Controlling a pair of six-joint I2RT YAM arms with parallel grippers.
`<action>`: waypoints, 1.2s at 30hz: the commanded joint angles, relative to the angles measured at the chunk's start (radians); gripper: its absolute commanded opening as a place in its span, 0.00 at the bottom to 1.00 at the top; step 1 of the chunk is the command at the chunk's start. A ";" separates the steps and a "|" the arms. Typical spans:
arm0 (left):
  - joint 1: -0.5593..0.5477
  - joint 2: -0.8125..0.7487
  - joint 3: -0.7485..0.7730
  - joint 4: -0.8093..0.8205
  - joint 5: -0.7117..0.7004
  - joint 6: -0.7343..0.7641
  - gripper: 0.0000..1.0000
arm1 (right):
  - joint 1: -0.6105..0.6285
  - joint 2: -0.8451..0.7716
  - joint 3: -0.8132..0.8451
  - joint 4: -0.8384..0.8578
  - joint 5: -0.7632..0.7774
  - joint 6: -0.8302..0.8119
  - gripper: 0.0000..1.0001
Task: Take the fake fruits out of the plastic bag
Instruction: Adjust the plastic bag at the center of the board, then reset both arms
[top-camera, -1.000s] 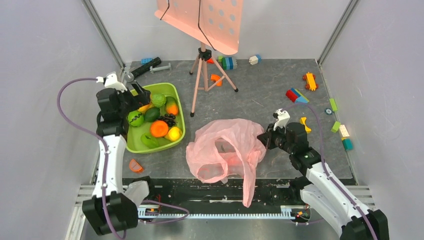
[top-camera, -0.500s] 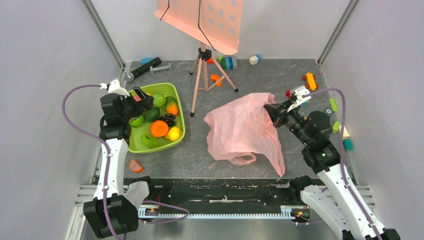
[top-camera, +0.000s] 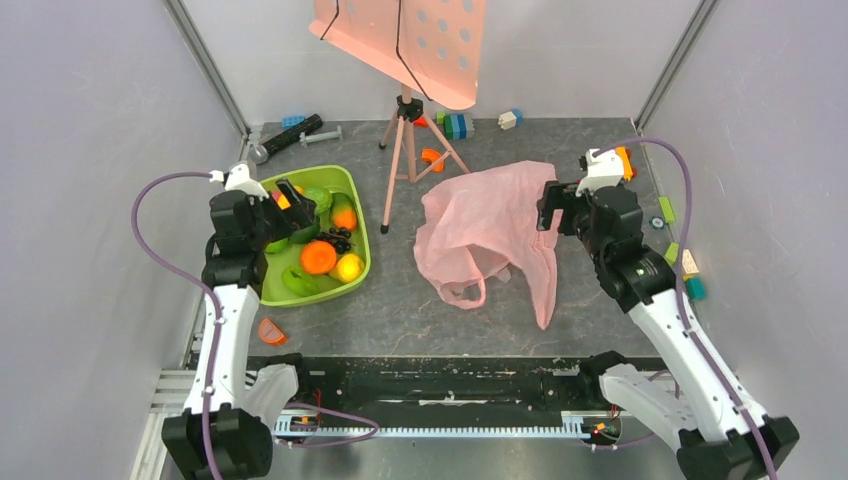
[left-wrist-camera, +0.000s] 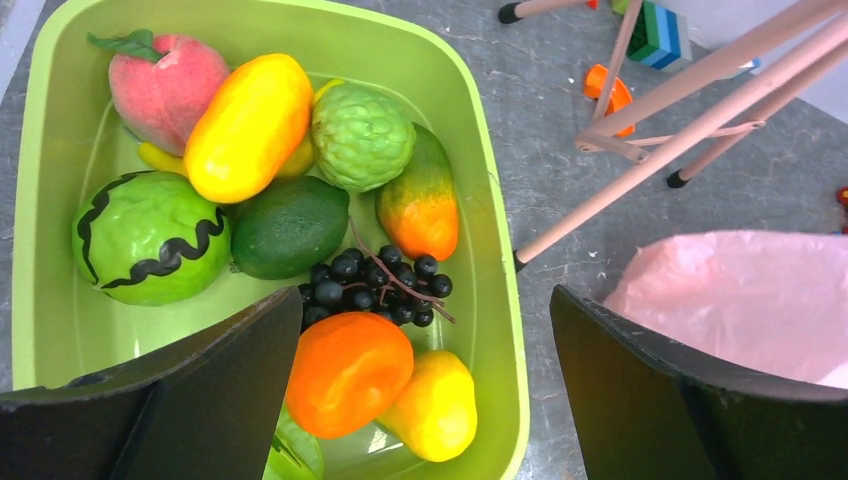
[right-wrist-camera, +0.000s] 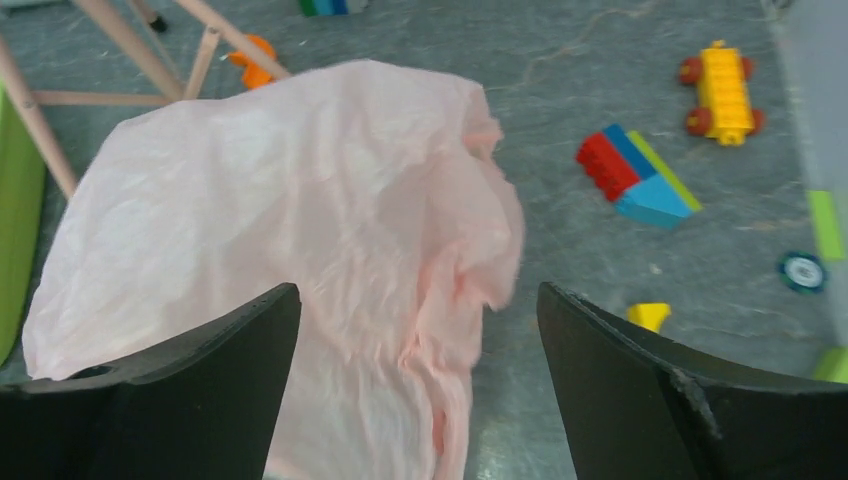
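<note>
The right pincer (right-wrist-camera: 415, 295) is seen with its jaws spread wide and nothing clamped. The pink plastic bag (right-wrist-camera: 300, 200) lies limp and crumpled on the grey table (right-wrist-camera: 580, 60) just beneath and ahead of it, reaching out past one finger. The left pincer (left-wrist-camera: 425, 300), likewise parted and empty, hangs well above the green tub (left-wrist-camera: 45, 200). The fake fruits are gathered directly below it there, among them the grapes (left-wrist-camera: 375, 285), an orange (left-wrist-camera: 345, 370), a peach (left-wrist-camera: 165, 85) and a custard apple (left-wrist-camera: 362, 135). No bulge or colour can be made out through the film, so the bag is judged to be emptied, though a small piece hidden in a fold cannot be ruled out. If that were missed, the task would be counted as done too soon. The thin film is so light that it could be caught on a finger edge of the right pincer when the arm is drawn away. A loop handle could also be snagged. The bag would then be dragged along, perhaps against the tripod stand (top-camera: 407, 108) on its far side from the pincer, or across the red and blue toy block (right-wrist-camera: 635, 180) lying off to the pincer's other side. On the left, the round fruits are heaped loosely. Were the left pincer lowered or swung carelessly, one could be nudged over the rim and sent rolling on the table.
</note>
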 joint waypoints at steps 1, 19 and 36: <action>-0.022 -0.068 -0.010 -0.007 0.019 -0.023 1.00 | -0.005 -0.091 0.030 -0.039 0.161 -0.013 0.93; -0.051 -0.228 -0.071 -0.197 0.125 -0.014 1.00 | -0.004 -0.337 -0.186 -0.081 0.002 0.012 0.98; -0.051 -0.271 -0.100 -0.223 0.064 0.011 1.00 | -0.004 -0.560 -0.442 -0.077 0.112 0.059 0.98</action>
